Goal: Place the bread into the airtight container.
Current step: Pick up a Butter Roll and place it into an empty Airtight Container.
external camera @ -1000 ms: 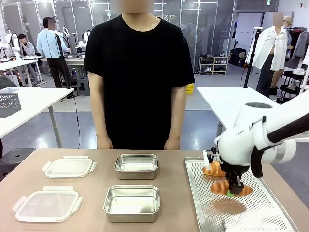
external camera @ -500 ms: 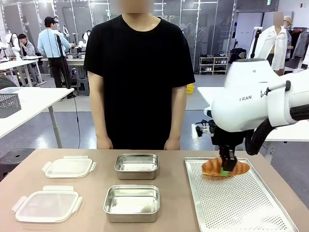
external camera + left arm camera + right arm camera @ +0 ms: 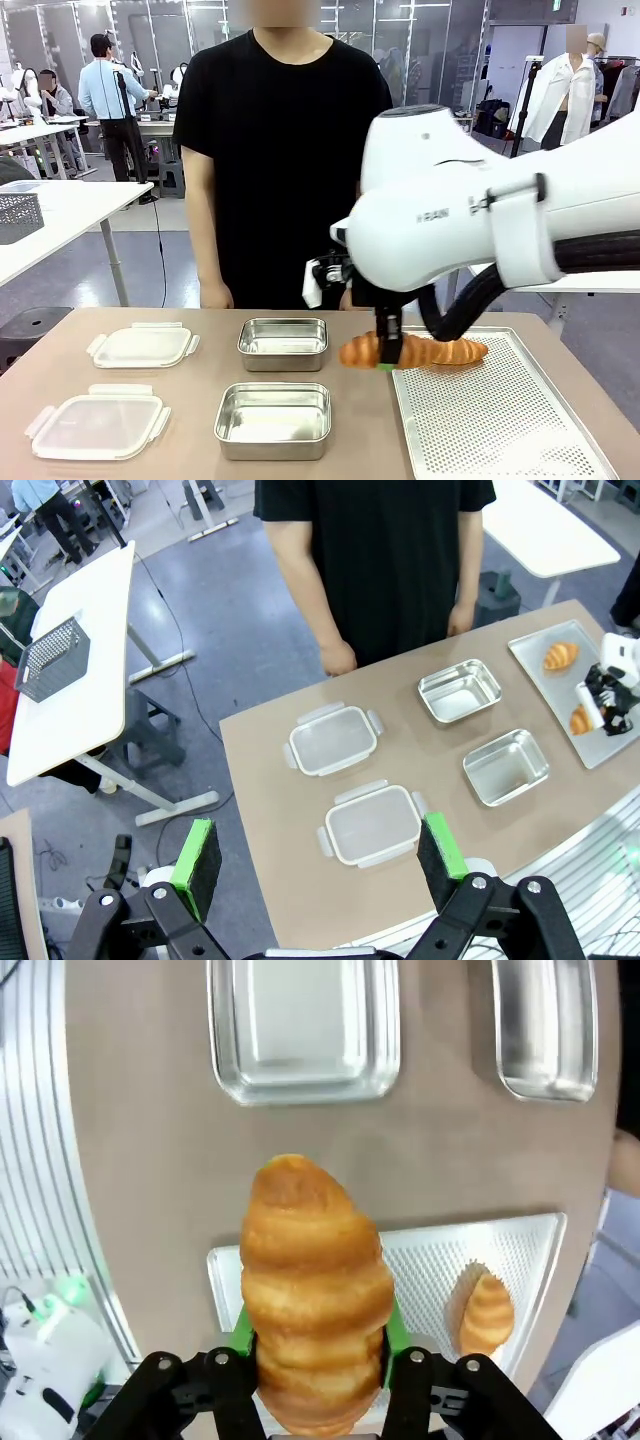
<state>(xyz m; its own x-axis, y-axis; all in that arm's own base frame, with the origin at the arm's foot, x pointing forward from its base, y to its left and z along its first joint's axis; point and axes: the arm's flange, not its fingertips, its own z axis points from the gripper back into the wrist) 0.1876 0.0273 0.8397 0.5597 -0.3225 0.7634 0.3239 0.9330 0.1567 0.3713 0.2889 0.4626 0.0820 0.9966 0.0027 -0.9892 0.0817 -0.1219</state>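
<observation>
Right wrist view: right tool (image 3: pixel 317 1340) pinches a ridged golden croissant (image 3: pixel 315 1260); left tool (image 3: pixel 318 858) spread wide.

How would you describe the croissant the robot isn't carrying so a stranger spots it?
Find the perforated metal tray on the robot's right side of the table. A lone croissant lies at its far end, near the person. Unlike the other croissant, clamped in the right gripper, it rests on the tray untouched.

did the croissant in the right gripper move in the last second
Yes. Held in the right gripper, the croissant has gone left from above the tray's middle to its left edge, nearer the rear steel container.
</observation>
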